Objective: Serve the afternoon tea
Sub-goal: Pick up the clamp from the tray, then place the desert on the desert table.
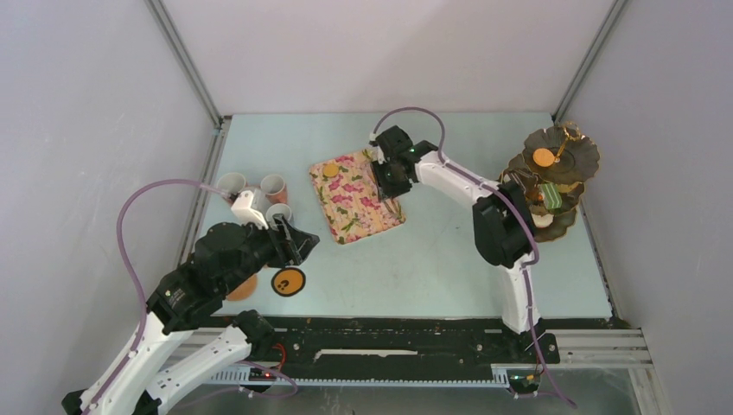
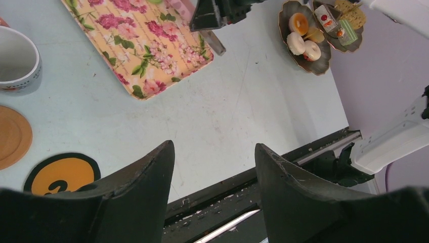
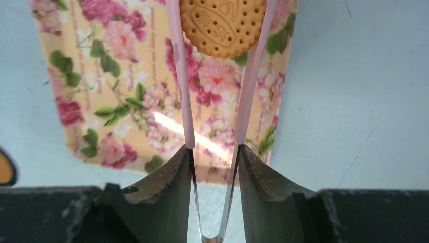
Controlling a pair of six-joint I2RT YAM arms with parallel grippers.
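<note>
A round biscuit (image 3: 222, 25) sits between the two pink arms of the tongs (image 3: 178, 76), and both arms lie over its edges. Whether they squeeze it, or whether it is lifted off the floral tray (image 3: 116, 96), cannot be told. In the top view another biscuit is at the tray's 11 o'clock corner. The right claw (image 3: 213, 149) is clenched on the tongs near their joined end, with one finger pressing each arm from outside. In the top view it hangs over the tray's 2 o'clock edge. The tray lies flat on the tabletop (image 1: 415, 268), just off the middle toward 10 o'clock. At the tabletop's 3 o'clock edge stands the dark three-tier stand (image 1: 579, 156), with a round orange piece on its top tier. The left wrist view shows donuts (image 2: 296, 43) on one scalloped tier and cake slices (image 2: 329, 16) on another. At 9 o'clock three mugs (image 1: 273, 186) stand upright in a tight cluster, none of them on a coaster. Three coasters lie at 8 o'clock, just beside each other. One is orange with a black rim (image 1: 288, 281), and the other two are plain wood (image 2: 12, 136), partly hidden under the left arm in the top view. The left claw (image 2: 212, 149) is released and empty, its fingers spread apart. It hovers between the nearest mug (image 2: 17, 61) and the black-rimmed coaster, touching neither.
</note>
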